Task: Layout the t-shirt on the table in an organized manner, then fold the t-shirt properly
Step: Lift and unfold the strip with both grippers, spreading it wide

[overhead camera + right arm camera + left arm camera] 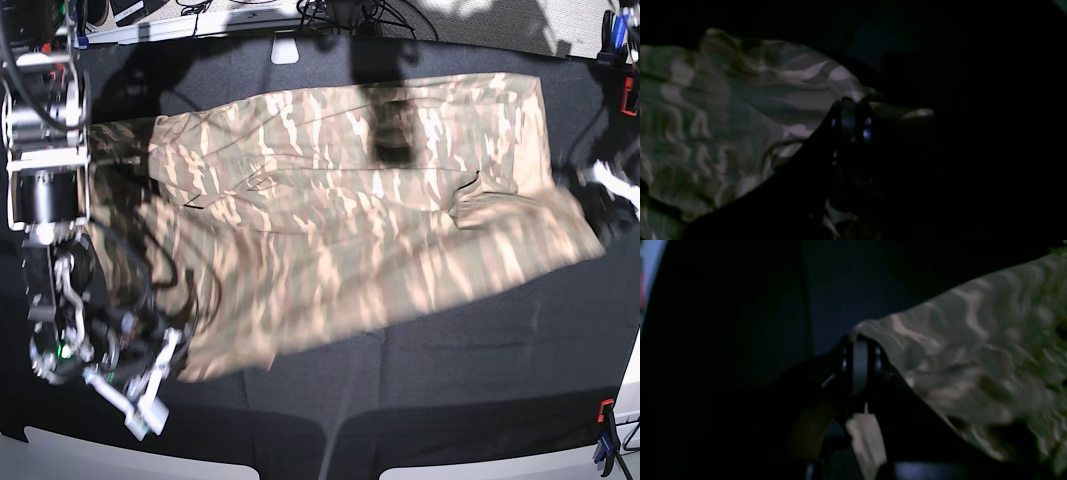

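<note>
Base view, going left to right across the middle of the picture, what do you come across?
The arm with the right tool pinching the shirt's corner → the camouflage t-shirt spread over the black table → the left tool at the shirt's other edge → a red clamp on the table's rim.

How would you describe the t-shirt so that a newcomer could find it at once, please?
Start from the big black table. Spread across its middle lies the t-shirt, with a gripper pinching a corner at each side. It is the only tan and olive camouflage cloth there.
</note>
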Robot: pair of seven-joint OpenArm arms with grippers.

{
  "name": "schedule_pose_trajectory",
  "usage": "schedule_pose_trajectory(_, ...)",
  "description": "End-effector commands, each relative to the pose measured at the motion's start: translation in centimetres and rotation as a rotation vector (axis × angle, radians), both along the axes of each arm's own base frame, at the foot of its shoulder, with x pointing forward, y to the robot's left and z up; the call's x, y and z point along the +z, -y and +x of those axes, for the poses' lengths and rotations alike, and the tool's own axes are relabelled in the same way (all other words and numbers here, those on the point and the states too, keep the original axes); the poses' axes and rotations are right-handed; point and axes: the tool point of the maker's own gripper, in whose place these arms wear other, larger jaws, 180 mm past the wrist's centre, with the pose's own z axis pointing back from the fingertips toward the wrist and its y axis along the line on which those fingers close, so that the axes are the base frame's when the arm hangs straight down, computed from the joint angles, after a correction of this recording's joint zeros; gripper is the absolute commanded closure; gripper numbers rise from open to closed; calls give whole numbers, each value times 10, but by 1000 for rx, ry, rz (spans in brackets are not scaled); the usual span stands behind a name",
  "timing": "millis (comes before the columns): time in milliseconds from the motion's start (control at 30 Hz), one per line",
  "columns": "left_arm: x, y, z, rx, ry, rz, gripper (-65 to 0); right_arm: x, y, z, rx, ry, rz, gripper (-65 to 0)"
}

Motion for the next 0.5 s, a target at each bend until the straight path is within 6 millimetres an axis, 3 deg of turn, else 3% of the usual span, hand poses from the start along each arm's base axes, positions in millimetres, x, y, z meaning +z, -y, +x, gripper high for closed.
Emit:
schedule_pose_trajectory(0, 18, -6, 10, 11, 55, 31, 0, 29, 7, 14, -18, 76, -6, 0)
schedule_pose_trajectory(100, 18, 2, 21, -15, 56, 82, 0, 31, 7, 15, -18, 79, -5, 0)
schedule_pose_trajectory(267, 12, 34, 40, -93, 53, 137, 0, 25, 9, 14, -26, 65, -1, 0)
schedule_pose_trajectory(467, -22, 38, 74, -45, -13, 93, 0, -3, 23, 11, -72, -9, 22, 0)
